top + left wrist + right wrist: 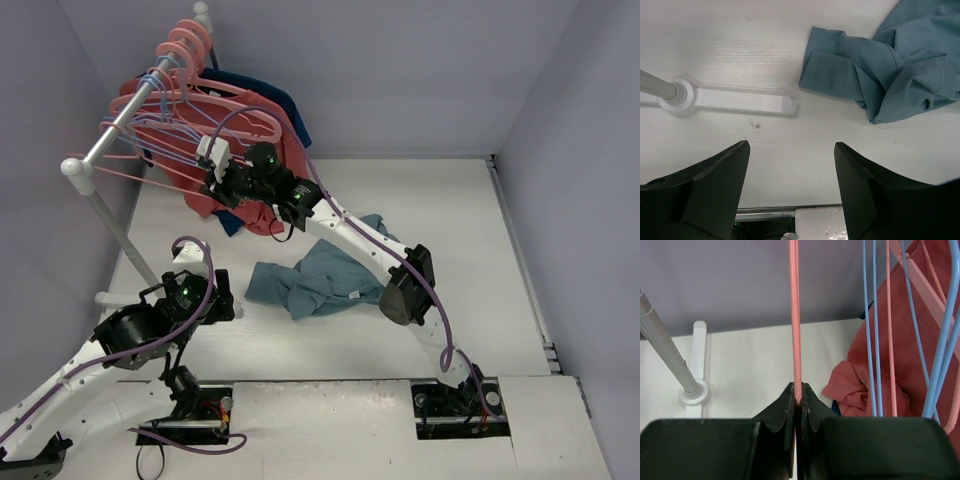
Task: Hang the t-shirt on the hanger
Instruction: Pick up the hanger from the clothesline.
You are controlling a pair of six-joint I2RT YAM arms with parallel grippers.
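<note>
The teal t-shirt (pixel 310 280) lies crumpled on the table at mid-centre; it also shows at the upper right of the left wrist view (pixel 890 75). The thin pale pink hanger (pixel 795 315) hangs among others on the rack, and its bar (pixel 150 180) runs between the fingers of my right gripper. My right gripper (pixel 205 185) is at the rack, shut on that thin pink bar (pixel 798 392). My left gripper (pixel 225 300) is open and empty (pixel 790 145), well above the bare table left of the t-shirt.
A clothes rack rail (pixel 110 130) at the back left carries lavender-blue hangers (pixel 870 315), thicker salmon-pink hangers (pixel 190 45), a coral-red shirt (pixel 920 365) and a dark navy garment (pixel 270 95). Its white foot (pixel 740 100) lies just beyond my left gripper. Walls enclose the table.
</note>
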